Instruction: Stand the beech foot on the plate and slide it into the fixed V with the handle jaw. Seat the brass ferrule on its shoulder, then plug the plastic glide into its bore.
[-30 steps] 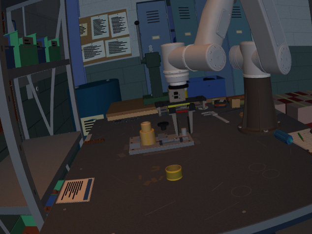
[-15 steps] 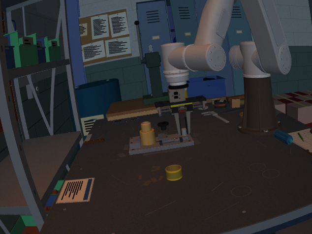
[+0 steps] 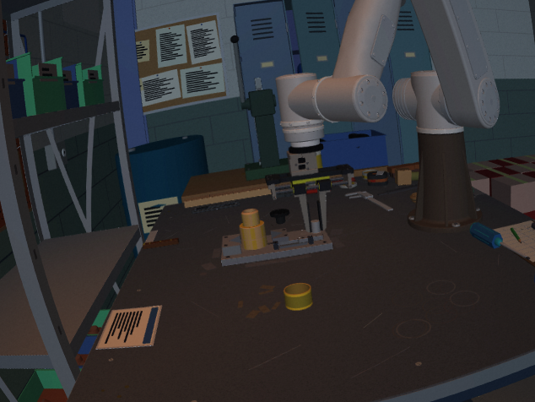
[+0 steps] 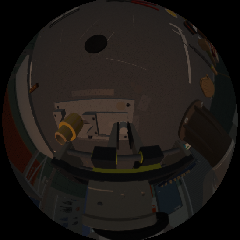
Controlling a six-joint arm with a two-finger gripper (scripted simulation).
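Observation:
The jaw handle (image 3: 315,226) (image 4: 122,127) is a short grey post at the right end of the fixture plate (image 3: 276,246). I grip this handle in my gripper (image 3: 314,225) (image 4: 123,131), which points straight down over the plate. The sliding jaw (image 3: 283,239) (image 4: 94,125) lies left of the handle. The beech foot (image 3: 252,229) (image 4: 67,129) stands upright on the left part of the plate, between the jaw and the fixed V. The brass ferrule (image 3: 297,296) lies on the table in front of the plate. The black plastic glide (image 3: 279,214) (image 4: 95,43) sits on the table behind the plate.
The robot's base pedestal (image 3: 444,181) (image 4: 201,132) stands to the right of the plate. A caliper (image 3: 369,200) lies behind my gripper. A blue-handled tool (image 3: 486,236) lies at the right. A printed card (image 3: 129,326) lies near the table's left front corner.

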